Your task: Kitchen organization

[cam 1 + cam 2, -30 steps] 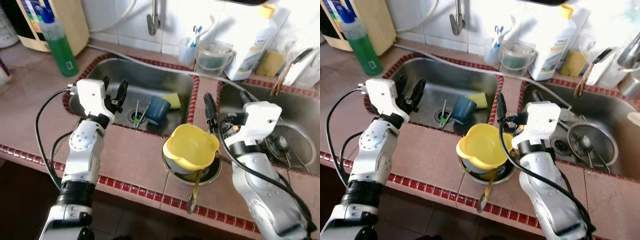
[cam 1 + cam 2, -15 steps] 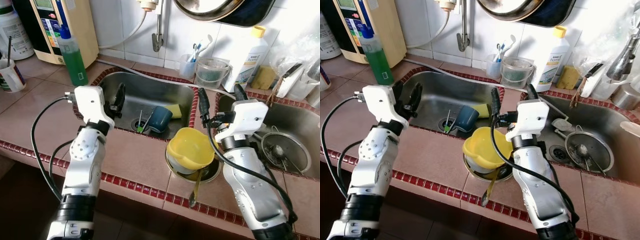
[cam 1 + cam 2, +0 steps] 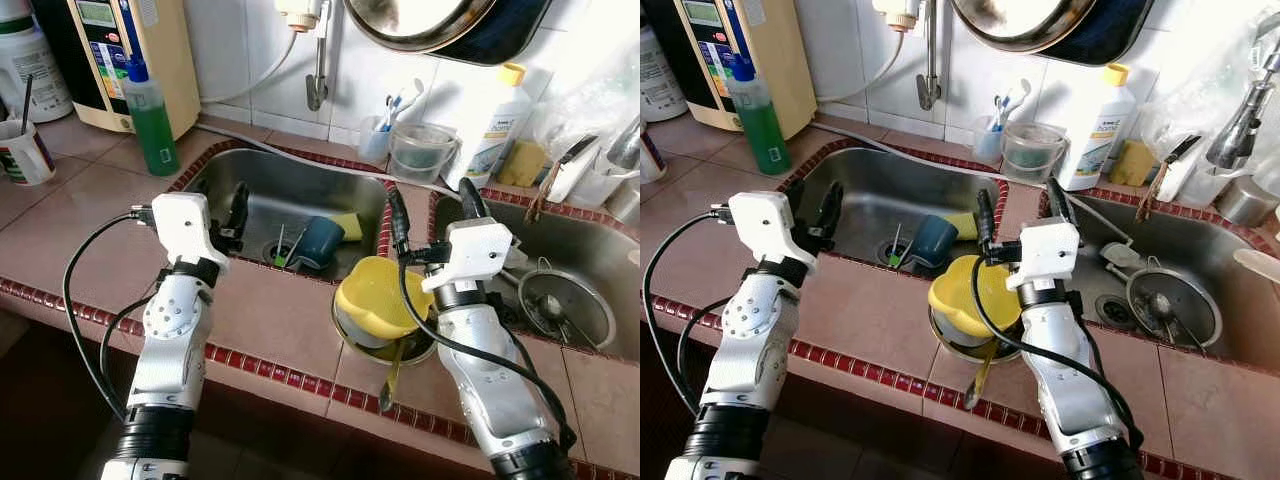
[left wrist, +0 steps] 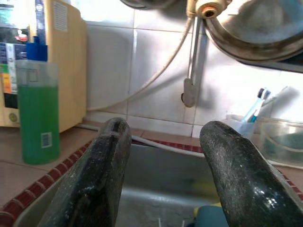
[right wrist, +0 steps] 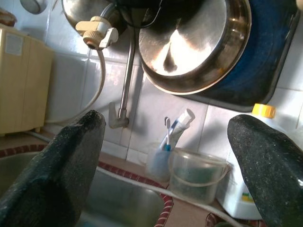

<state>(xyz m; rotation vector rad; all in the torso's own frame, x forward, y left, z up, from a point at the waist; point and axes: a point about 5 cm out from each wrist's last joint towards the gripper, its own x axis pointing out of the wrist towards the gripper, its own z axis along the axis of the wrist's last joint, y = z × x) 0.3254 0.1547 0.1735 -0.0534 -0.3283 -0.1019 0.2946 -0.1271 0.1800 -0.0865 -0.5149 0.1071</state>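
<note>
Yellow plastic bowl: tilted atop a round metal pan on the tiled counter, on the front ledge where the two sinks meet; a long metal spoon pokes out from under it toward the counter edge.
Handling, my judgement: light, stiff, thin-walled and probably slick; not fragile. Best taken by the raised rim, since it sits loosely and could slide off the pan.
Right gripper: just behind the bowl, raised over the red-tiled divider; fingers released, spread wide, holding nothing.
Left gripper: well left of the bowl, over the front edge of the left steel sink; fingers apart, empty.
In the left sink: blue cup on its side beyond the bowl, touching a yellow sponge, with thin utensils at the drain.
Right steel sink: right of the bowl; a round metal lid or strainer lies in it.
Behind the bowl, at the wall: clear tub, toothbrush cup, white bottle with yellow cap.
Far left of the bowl: green liquid bottle, beige appliance.
Writing: the labels are too small to read.
</note>
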